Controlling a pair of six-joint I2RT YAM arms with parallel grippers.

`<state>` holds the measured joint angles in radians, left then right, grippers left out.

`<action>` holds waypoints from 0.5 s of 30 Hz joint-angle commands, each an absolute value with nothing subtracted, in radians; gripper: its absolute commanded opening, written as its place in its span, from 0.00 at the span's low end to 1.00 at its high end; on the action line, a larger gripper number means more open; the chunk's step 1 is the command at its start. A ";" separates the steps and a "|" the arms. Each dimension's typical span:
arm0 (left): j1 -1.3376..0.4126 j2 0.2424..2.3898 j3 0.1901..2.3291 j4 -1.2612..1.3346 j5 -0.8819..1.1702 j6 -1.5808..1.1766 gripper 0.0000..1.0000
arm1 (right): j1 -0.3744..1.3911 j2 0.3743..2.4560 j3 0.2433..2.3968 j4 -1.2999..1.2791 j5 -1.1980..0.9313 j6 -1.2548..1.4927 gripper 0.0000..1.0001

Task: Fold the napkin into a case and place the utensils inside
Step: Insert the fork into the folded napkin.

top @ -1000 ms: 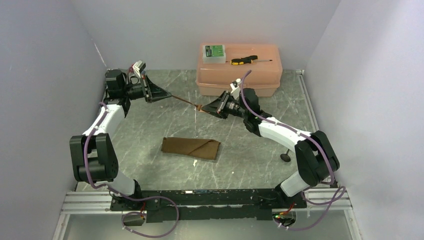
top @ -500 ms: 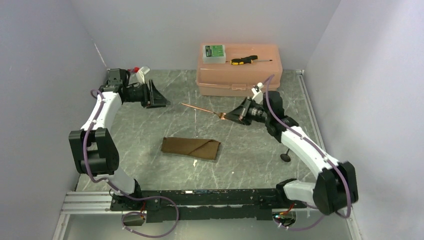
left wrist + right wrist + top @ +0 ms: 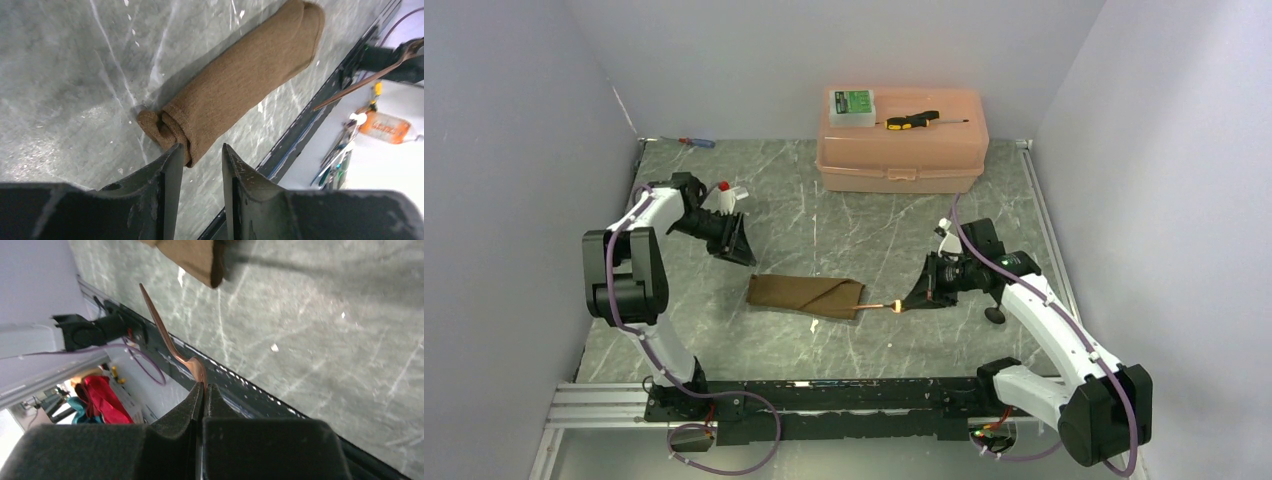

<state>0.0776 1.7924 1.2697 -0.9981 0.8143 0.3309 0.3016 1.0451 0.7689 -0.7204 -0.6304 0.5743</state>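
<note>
Top external view: the napkin [image 3: 804, 295] is lying at the centre of the table [image 3: 724, 330], already folded into the case, a narrow brown pouch with its diagonal flap showing. The end facing 3 o'clock looks to me like the mouth. Just beside that end the utensil [image 3: 879, 306] is hanging level, a thin copper-toned piece with its free tip pointing to 9 o'clock. I'd say it's lined up that way so it can slide straight in. Whether the tip is touching cloth, I can't tell.

The right gripper [image 3: 914, 300] is holding it from the 3 o'clock side. On the right wrist view its fingers [image 3: 192, 405] are pressed tight together, pinching the utensil's broad end while the slim stem is sticking out ahead toward the cloth corner.

At the pouch's 10 o'clock corner, the left gripper [image 3: 739, 250] is hovering low. On the left wrist view its fingers [image 3: 167, 172] are standing partly spread with nothing clamped between them, and the rolled end of the cloth is sitting right at their tips. My guess is it's placed there to steady that end against the push of an insertion. I can't tell if it's making contact.

Farther out at 12 o'clock, the pink box [image 3: 899, 150] is sitting by the far wall with a yellow-and-black screwdriver [image 3: 911, 120] on its lid.
</note>
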 commanded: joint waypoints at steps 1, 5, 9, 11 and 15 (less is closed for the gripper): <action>0.028 1.754 1.222 -1.020 0.752 0.440 0.38 | 0.298 1.023 0.776 -0.862 -0.612 0.476 0.00; 0.005 1.754 1.176 -0.992 0.716 0.453 0.37 | 0.298 1.037 0.766 -0.834 -0.592 0.482 0.00; 0.005 1.778 1.164 -0.968 0.673 0.456 0.35 | 0.298 1.065 0.745 -0.734 -0.581 0.526 0.00; -0.014 1.786 1.165 -0.964 0.660 0.459 0.34 | 0.298 1.076 0.733 -0.683 -0.577 0.560 0.00; -0.029 1.800 1.169 -0.950 0.643 0.461 0.33 | 0.299 1.107 0.712 -0.605 -0.560 0.594 0.00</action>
